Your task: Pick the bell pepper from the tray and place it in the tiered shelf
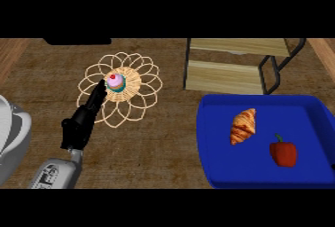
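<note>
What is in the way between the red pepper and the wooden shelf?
The croissant shares the blue tray with the bell pepper, up and left of it. Only the tray's far rim lies between the pepper and the tiered shelf. The left hand points towards the cupcake.

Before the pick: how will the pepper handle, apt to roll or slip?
The pepper lies on its side in the blue tray, so it would probably rock or roll if nudged. Its skin looks smooth and glossy, so perhaps slippery. It looks rigid, likely light for its size. The croissant lies apart from it, so it should not interfere.
</note>
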Controlling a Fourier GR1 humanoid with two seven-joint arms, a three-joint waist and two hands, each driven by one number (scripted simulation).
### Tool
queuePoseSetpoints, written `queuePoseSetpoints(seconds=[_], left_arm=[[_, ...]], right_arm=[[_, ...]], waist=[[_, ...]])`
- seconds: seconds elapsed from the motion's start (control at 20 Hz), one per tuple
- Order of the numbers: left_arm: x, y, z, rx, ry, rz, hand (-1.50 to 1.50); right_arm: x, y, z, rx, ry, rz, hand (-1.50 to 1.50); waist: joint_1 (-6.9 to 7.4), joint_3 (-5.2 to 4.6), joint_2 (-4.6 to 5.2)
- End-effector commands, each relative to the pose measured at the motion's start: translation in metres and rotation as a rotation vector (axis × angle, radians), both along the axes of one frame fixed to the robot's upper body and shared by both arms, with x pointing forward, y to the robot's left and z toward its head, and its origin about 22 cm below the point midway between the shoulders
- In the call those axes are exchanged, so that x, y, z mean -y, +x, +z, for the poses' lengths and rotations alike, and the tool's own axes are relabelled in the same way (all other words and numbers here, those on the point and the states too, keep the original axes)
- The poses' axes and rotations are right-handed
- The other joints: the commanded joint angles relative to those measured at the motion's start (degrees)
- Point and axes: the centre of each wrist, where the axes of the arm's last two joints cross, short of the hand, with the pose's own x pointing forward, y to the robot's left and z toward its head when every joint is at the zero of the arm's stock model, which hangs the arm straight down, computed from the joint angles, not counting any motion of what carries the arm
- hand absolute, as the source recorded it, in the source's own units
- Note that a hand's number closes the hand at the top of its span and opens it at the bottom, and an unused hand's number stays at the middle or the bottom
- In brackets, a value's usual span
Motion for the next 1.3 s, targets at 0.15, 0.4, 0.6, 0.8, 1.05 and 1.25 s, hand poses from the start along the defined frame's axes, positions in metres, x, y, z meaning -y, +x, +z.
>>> queuePoseSetpoints(seconds=[0.15,0.4,0.6,0.8,1.05,1.25], left_arm=[[-0.005,-0.006,0.0,0.003,-0.008,-0.02,0.0],[-0.002,-0.003,0.009,-0.011,0.008,-0.02,0.0],[0.008,-0.007,0.003,0.008,0.01,-0.02,0.0],[0.017,0.005,0.005,0.0,0.003,0.003,0.0],[0.019,-0.005,0.006,0.004,0.006,-0.012,0.0],[0.002,0.001,0.015,0.003,0.006,0.0,0.0]], right_arm=[[-0.026,0.009,0.059,-0.214,-0.11,0.09,-1.5],[-0.036,0.024,0.105,-0.453,-0.248,0.176,-1.5],[-0.058,0.024,0.116,-0.667,-0.364,0.211,-1.5],[-0.084,0.032,0.133,-0.747,-0.405,0.201,-1.5],[-0.117,0.036,0.144,-0.774,-0.407,0.211,-1.5],[-0.134,0.045,0.124,-0.755,-0.396,0.184,-1.5]], waist=[[0.47,-0.06,0.03],[1.2,-0.11,0.06],[1.19,-0.16,0.17],[0.7,-0.03,0.17],[0.63,0.03,0.04],[0.73,0.05,0.08]])
